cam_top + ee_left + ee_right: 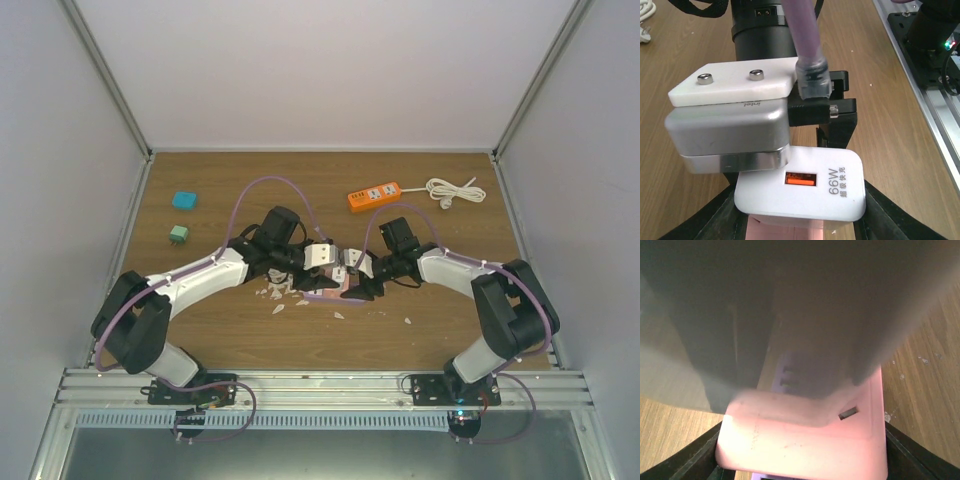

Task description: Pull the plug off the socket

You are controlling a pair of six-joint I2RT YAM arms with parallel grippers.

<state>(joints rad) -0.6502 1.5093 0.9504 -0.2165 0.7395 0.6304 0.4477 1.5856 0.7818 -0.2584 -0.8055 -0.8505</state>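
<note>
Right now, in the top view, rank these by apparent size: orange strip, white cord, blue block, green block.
1. Orange strip and white cord: similar footprint, and the cord is loosely coiled, so I won't split them.
2. Blue block.
3. Green block, only slightly smaller than the blue.

You've got a wooden table (450, 330) carrying a teal block (183, 200) and a small green block (178, 234) at far left, an orange power strip (374, 195) with its coiled white cable (455, 190) at back right, and white scraps (272, 292) beside the pink socket (327, 292) mid-table
</note>
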